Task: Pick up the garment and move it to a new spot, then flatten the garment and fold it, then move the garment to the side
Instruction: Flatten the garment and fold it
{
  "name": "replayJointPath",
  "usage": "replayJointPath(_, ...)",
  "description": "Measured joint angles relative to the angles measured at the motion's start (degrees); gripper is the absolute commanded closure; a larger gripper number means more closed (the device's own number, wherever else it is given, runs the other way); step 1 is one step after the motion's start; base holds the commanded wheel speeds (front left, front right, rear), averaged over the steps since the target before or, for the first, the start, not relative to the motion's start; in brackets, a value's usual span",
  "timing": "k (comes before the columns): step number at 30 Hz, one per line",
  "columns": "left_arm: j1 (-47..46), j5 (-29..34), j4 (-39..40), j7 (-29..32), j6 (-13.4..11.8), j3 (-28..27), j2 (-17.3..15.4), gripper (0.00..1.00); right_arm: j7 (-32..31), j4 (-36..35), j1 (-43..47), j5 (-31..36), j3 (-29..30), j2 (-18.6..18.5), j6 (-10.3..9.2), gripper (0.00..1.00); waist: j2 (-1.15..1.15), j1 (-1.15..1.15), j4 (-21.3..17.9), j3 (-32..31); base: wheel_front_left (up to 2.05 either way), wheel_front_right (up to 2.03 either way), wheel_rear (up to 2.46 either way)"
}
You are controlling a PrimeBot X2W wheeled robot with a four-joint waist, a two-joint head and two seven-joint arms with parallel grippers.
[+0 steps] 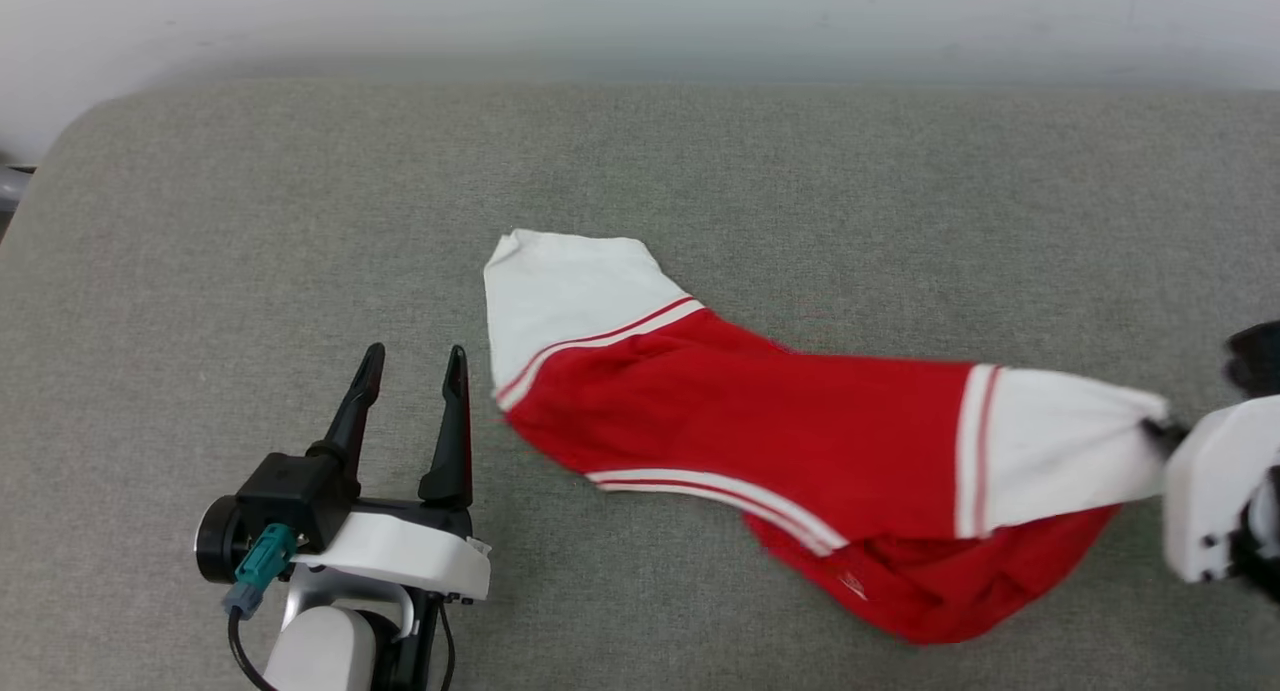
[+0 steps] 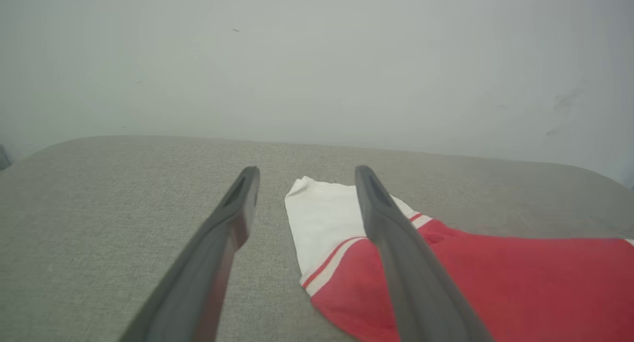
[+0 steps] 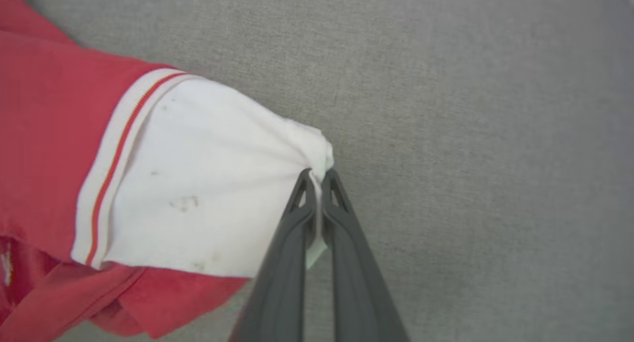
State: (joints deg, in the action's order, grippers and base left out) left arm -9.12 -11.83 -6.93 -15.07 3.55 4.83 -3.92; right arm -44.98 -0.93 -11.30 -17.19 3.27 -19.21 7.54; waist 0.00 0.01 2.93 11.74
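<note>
The garment [image 1: 780, 421], a red T-shirt with white sleeves and striped trim, lies crumpled across the grey padded surface [image 1: 300, 221]. My right gripper [image 3: 318, 176] is shut on the edge of its right white sleeve [image 3: 198, 183], the cloth bunched between the fingertips; in the head view that gripper [image 1: 1165, 433] sits at the far right edge. My left gripper [image 1: 415, 366] stands open just left of the other white sleeve [image 1: 560, 291], touching nothing. In the left wrist view the garment [image 2: 495, 282] lies past the right finger [image 2: 396, 243], and the gripper [image 2: 303, 173] is empty.
The grey surface ends at a pale wall [image 1: 640, 21] at the back, with a rounded corner [image 1: 80, 121] at the far left. Bare fabric surface lies all around the shirt.
</note>
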Motion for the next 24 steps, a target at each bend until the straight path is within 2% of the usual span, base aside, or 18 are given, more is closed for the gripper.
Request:
replayJointPath(4, 0.0, 0.1, 0.0, 0.0, 0.4, -0.2, 0.3, 0.00, 1.8, 1.5, -1.7, 2.6, 4.9, -2.9, -0.01, 1.00, 0.00, 0.00, -0.4, 0.6, 0.00, 0.00, 0.00)
replayJointPath(7, -0.3, 0.1, -0.2, 0.0, 0.5, -0.4, 0.4, 0.00, 5.1, 5.7, -2.3, 3.3, 8.7, -3.6, -0.01, 1.00, 0.00, 0.00, -0.4, 1.2, 0.00, 0.00, 0.00)
replayJointPath(11, -0.5, 0.5, -0.2, 0.0, 0.8, -0.5, 0.5, 0.00, 10.6, 13.3, -2.3, 4.4, 12.6, -2.2, -0.02, 1.00, 0.00, 0.00, -0.3, 1.8, 0.00, 0.00, 0.00)
replayJointPath(16, -0.5, 0.7, -0.5, 0.0, 1.0, -0.7, 0.7, 0.00, 19.1, 22.3, -1.8, 3.4, 14.5, 1.1, -0.01, 1.00, 0.00, 0.00, -0.3, 1.9, 0.00, 0.00, 0.00)
replayJointPath(17, -0.5, 0.8, -0.7, 0.0, 1.0, -0.8, 0.7, 0.00, 21.1, 23.7, -1.9, 3.2, 15.0, 1.7, -0.02, 0.65, 0.00, 0.00, -0.3, 1.9, 0.00, 0.00, 0.00)
replayJointPath(18, -0.5, 0.9, -0.8, 0.0, 1.0, -0.8, 0.7, 0.00, 23.2, 24.6, -2.0, 2.8, 15.2, 2.4, -0.02, 0.00, 0.00, 0.00, -0.3, 1.8, 0.00, 0.00, 0.00)
replayJointPath(24, 0.4, 1.1, -1.3, 0.0, 1.0, -1.1, 0.7, 0.00, 38.3, 25.6, -2.4, 3.1, 16.9, 5.5, -0.03, 0.00, 0.00, 0.00, -0.9, 0.3, 0.00, 0.00, 0.00)
